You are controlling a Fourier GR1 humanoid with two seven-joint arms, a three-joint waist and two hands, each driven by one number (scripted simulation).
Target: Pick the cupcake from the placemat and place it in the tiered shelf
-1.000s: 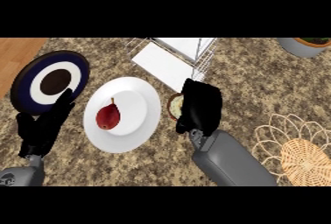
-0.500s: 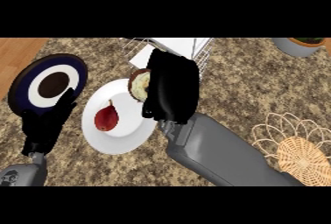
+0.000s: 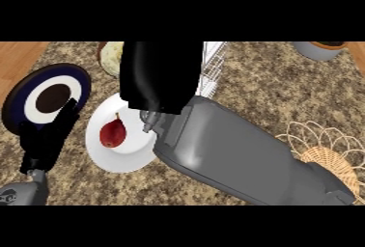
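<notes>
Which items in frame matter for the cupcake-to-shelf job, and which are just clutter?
Job:
- cupcake, held in the right hand
- tiered shelf

Lying about:
- placemat
- white plate with a red pear
- dark blue plate
- grey pot, top right
- left hand, open, resting lower left
</notes>
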